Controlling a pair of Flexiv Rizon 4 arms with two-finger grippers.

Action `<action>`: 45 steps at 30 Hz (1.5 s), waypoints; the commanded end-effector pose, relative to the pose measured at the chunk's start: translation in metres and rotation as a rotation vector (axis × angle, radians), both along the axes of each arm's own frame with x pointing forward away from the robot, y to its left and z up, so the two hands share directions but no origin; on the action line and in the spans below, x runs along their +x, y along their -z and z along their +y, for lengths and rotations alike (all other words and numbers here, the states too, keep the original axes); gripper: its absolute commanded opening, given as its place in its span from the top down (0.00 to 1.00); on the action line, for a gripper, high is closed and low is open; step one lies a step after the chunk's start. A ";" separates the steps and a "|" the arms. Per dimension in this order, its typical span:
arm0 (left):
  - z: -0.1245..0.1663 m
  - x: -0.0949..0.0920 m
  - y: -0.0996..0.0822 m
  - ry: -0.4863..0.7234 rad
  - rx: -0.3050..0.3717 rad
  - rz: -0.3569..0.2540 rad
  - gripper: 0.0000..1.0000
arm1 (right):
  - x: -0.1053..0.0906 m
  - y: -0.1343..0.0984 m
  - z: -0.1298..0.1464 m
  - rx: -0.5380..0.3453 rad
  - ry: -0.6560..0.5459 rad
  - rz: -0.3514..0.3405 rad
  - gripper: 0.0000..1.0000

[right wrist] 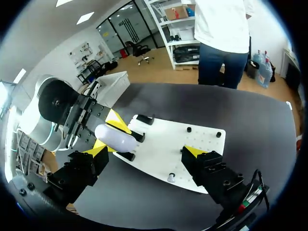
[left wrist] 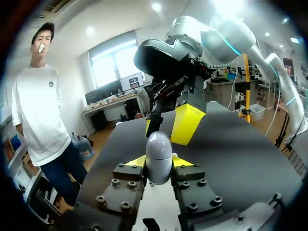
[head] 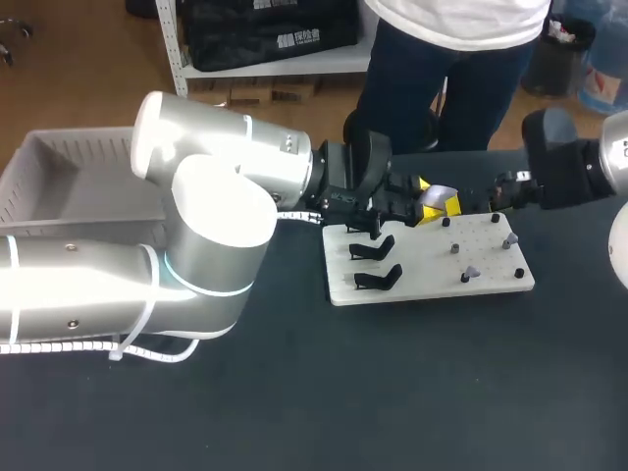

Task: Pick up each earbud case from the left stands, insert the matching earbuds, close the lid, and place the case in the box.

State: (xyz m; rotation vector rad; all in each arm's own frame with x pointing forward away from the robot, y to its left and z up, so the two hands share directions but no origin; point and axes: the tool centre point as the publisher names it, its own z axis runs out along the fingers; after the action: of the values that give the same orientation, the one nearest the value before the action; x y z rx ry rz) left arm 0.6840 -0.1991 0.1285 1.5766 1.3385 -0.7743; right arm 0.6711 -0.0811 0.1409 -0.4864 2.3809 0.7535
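White case point(left wrist: 159, 159) is clamped in left gripper point(head: 432, 207) over board point(head: 422, 270) edge, seemingly for loading; right gripper point(right wrist: 147, 151) is held apart.

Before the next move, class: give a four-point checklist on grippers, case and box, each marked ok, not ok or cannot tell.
1. Left gripper shut on earbud case: ok.
2. Right gripper open, close to the case: ok.
3. Lid open for loading: not ok, looks closed in both wrist views.
4. Box clear to receive: cannot tell, left arm hides part.
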 end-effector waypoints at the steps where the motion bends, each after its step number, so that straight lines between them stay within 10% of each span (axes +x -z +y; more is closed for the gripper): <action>1: 0.001 -0.003 0.002 0.000 -0.005 -0.001 1.00 | 0.002 -0.003 -0.004 0.016 -0.015 -0.004 0.00; 9: 0.005 -0.006 0.004 0.000 -0.028 0.030 1.00 | 0.002 -0.012 -0.009 0.000 -0.005 -0.037 0.00; 27: 0.025 -0.012 -0.031 -0.018 -0.331 0.214 1.00 | -0.018 -0.016 -0.068 -0.328 0.122 -0.017 0.00; 45: 0.022 -0.002 -0.040 -0.039 -0.338 0.222 1.00 | -0.029 0.024 -0.093 -0.474 0.209 0.135 0.00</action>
State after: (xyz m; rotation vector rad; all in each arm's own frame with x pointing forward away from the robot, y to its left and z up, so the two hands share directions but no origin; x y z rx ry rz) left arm 0.6826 -0.1758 0.1689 1.2280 1.3082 -1.1186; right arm 0.6394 -0.1765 0.1214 -0.4375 2.6848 0.3953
